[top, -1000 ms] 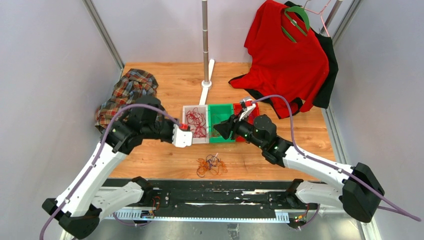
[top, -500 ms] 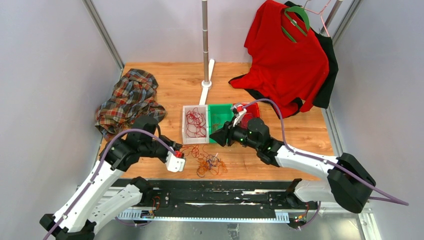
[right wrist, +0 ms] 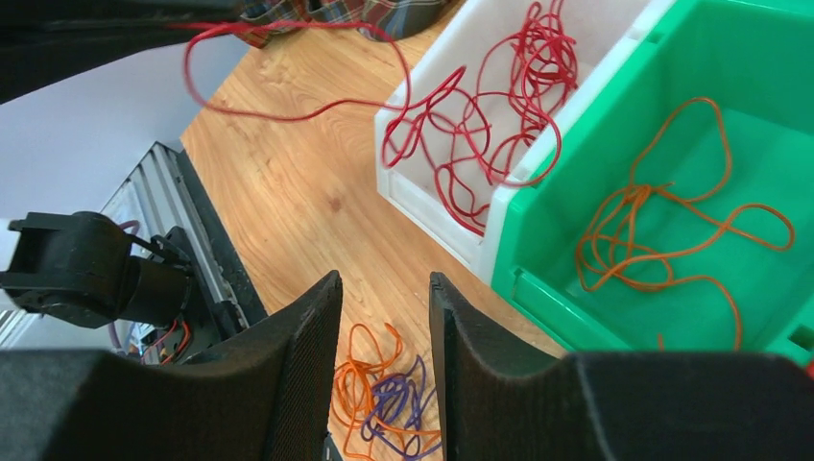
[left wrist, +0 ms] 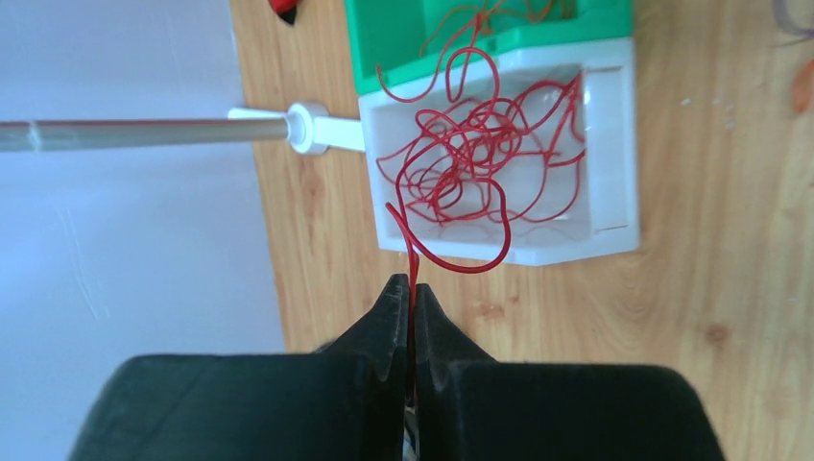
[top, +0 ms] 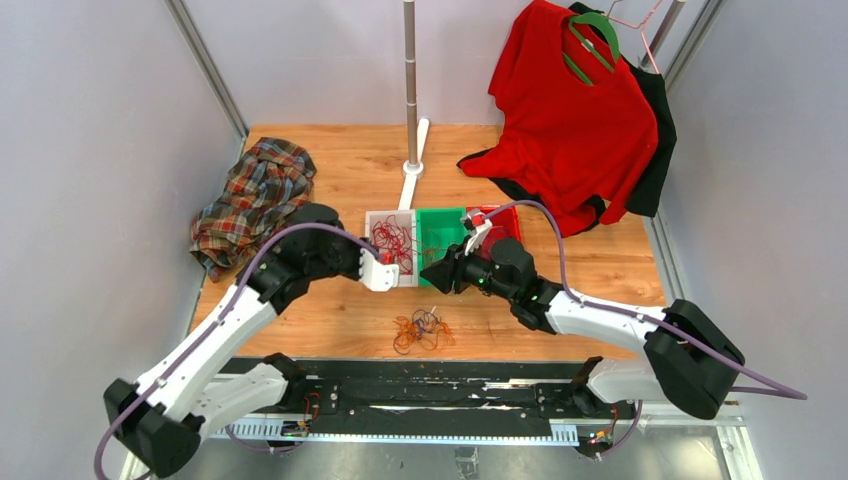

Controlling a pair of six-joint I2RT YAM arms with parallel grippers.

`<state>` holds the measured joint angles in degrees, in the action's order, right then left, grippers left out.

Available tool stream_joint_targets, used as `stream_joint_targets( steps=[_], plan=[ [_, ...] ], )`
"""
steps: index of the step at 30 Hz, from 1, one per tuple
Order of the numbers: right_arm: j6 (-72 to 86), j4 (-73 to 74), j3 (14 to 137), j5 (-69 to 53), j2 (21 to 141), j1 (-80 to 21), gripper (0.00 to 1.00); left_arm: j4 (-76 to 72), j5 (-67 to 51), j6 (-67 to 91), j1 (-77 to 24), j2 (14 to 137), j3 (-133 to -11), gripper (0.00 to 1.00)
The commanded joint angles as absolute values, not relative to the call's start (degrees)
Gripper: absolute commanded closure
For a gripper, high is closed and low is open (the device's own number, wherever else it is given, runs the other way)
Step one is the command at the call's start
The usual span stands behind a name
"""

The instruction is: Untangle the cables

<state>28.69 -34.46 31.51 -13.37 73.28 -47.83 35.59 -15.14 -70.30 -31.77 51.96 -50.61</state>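
At mid-frame in the top view, the left jaws are pressed together on one red cable (left wrist: 470,271), pinched right at the tips. In the left wrist view it curls up from them to the near rim of the white bin (left wrist: 614,144). The other red cables (left wrist: 480,154) lie heaped in that bin, w/ one loop reaching over the wall of the green bin (left wrist: 499,43) next to it. Orange cables (right wrist: 662,230) lie loose on the green bin's floor. The right jaws are spread, nothing btwn them, hovering above the table (top: 300,310) by the green bin's near corner. Lower centre of the top view: a small tangle (top: 422,331) of orange & purple cables lies on the table, apart from the bins. What's prob. a red bin (top: 505,213) shows right of the green one, mostly hidden by the right arm.
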Motion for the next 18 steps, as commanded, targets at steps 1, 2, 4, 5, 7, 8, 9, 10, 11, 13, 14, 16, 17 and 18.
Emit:
stream_joint_targets(
  steps=[1,2,4,5,7,8,9,10,11,13,14,16,17,18],
  plan=[
    [28.15,-34.58,30.01,-8.46,71.64,-47.31,0.62,27.49,-8.1,-72.84,-30.94,58.27,-49.48,1.0],
    [28.13,-34.14,29.79,-7.39,71.15,-47.3,0.62,26.64,-7.33,-73.95,-30.79,59.72,-49.3,1.0],
    [28.04,-32.73,29.59,-5.23,70.15,-47.28,0.62,25.11,-6.23,-77.78,-30.0,62.17,-48.32,1.0],
    [27.85,-31.91,29.47,-4.36,69.64,-47.22,0.62,24.45,-5.45,-79.69,-29.59,63.52,-47.93,1.0],
    [27.42,-30.57,29.15,-2.79,68.38,-47.15,0.61,24.35,-4.66,-82.63,-28.13,65.74,-48.4,1.0],
    [27.34,-30.22,28.92,-2.17,68.02,-47.19,0.61,25.59,-4.32,-83.94,-27.59,67.14,-49.39,1.0],
    [27.34,-30.02,28.88,-1.71,67.83,-47.09,0.62,26.99,-3.53,-84.73,-27.3,68.8,-50.76,1.0],
    [27.35,-29.79,28.83,-1.19,67.79,-47.05,0.62,28.07,-2.62,-84.89,-27.17,70.5,-52.26,1.0],
    [27.34,-29.53,28.95,-0.96,67.77,-47.03,0.61,29.39,-1.88,-84.97,-27.16,72.21,-53.85,1.0],
    [27.4,-28.78,29.23,-0.5,67.64,-46.92,0.62,32.02,-0.79,-85.28,-27.16,75.55,-57.72,1.0],
    [27.34,-27.88,29.45,-0.07,67.4,-46.93,0.61,33.76,-0.48,-85.6,-27.15,76.65,-59.13,1.0],
    [27.1,-26.97,29.52,0.8,66.98,-46.91,0.62,34.66,-0.1,-86.05,-27.07,77.91,-60.45,0.99],
    [26.96,-26.57,29.53,1.32,66.73,-46.85,0.62,34.49,-0.08,-86.23,-27.07,78.15,-60.48,1.0],
    [26.79,-26.33,29.53,1.58,66.49,-46.81,0.62,34.46,-0.36,-86.58,-27.07,78.36,-60.35,1.0]
  ],
)
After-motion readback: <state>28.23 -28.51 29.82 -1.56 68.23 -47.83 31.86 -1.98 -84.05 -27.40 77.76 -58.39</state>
